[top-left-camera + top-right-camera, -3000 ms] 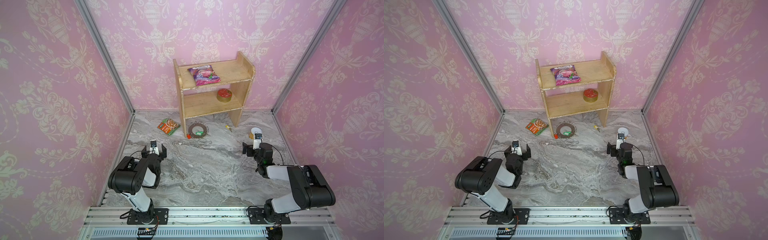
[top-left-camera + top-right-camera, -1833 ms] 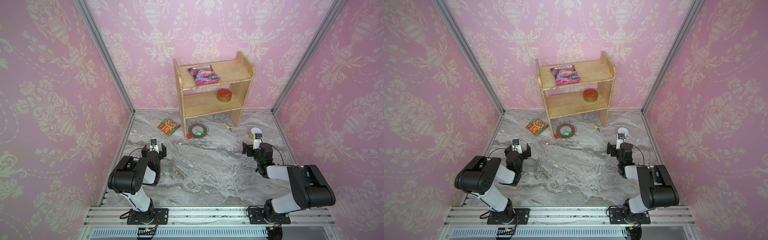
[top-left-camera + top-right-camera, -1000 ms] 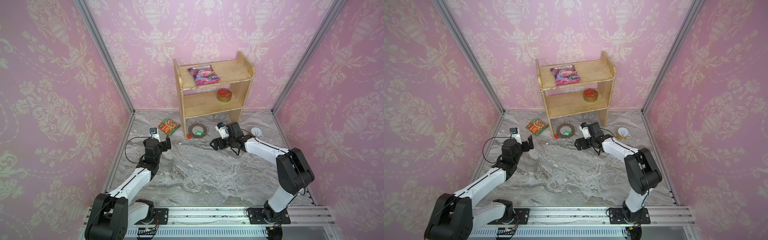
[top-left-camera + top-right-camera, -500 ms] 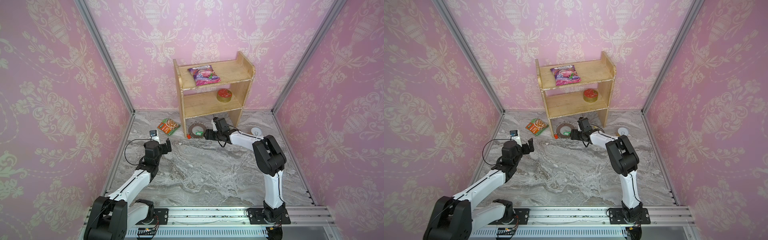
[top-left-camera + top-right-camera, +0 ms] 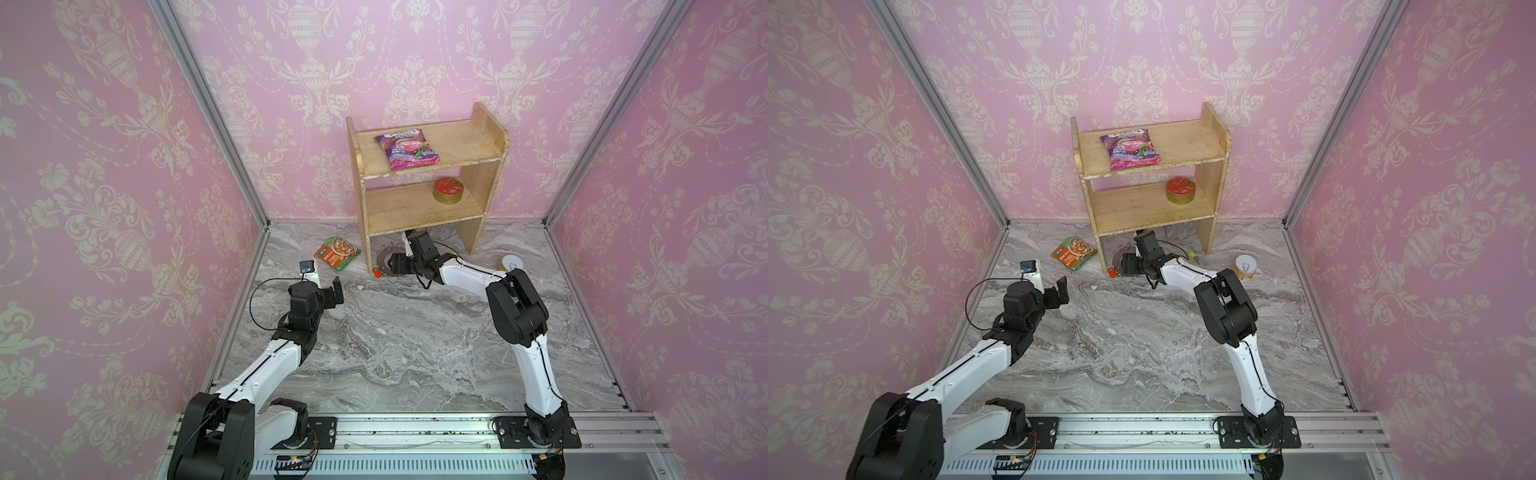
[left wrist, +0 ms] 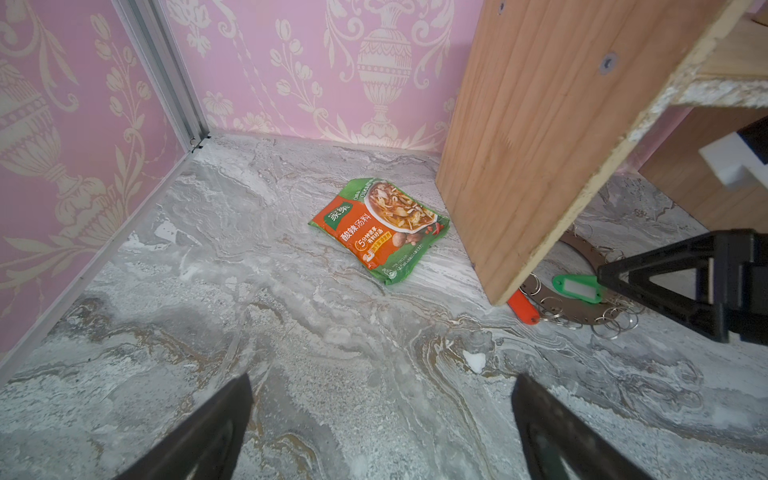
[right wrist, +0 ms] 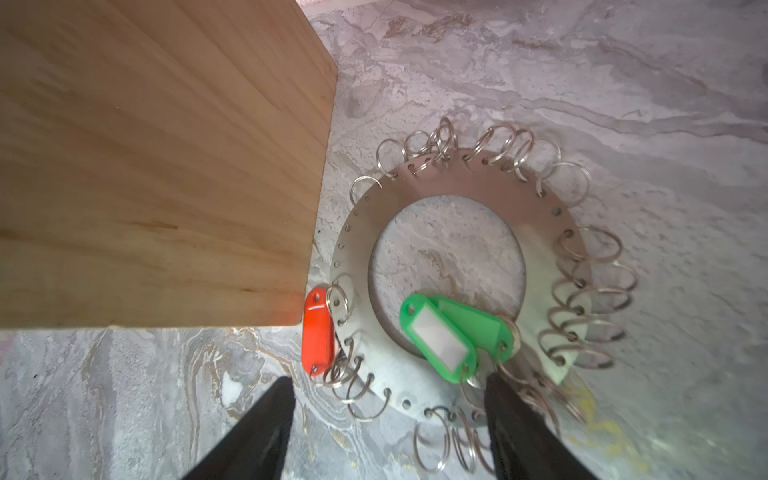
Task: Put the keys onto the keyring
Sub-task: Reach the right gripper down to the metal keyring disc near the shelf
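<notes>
Right fingers point(image 7: 266, 428) open over keyring point(image 7: 548, 224), left fingers point(image 6: 216, 424) open, idle: centre on the green tag point(image 7: 436, 332) before closing, clear of shelf leg point(image 5: 365, 245) at keyring's 9 o'clock.

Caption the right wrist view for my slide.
Open right gripper above the grey keyring beside the wooden shelf; green tags rest on it, a red-orange tag at its outer rim.

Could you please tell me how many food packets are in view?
2: a purple packet atop the shelf, and a green-orange packet on the table beside it. Others may be hidden.
</notes>
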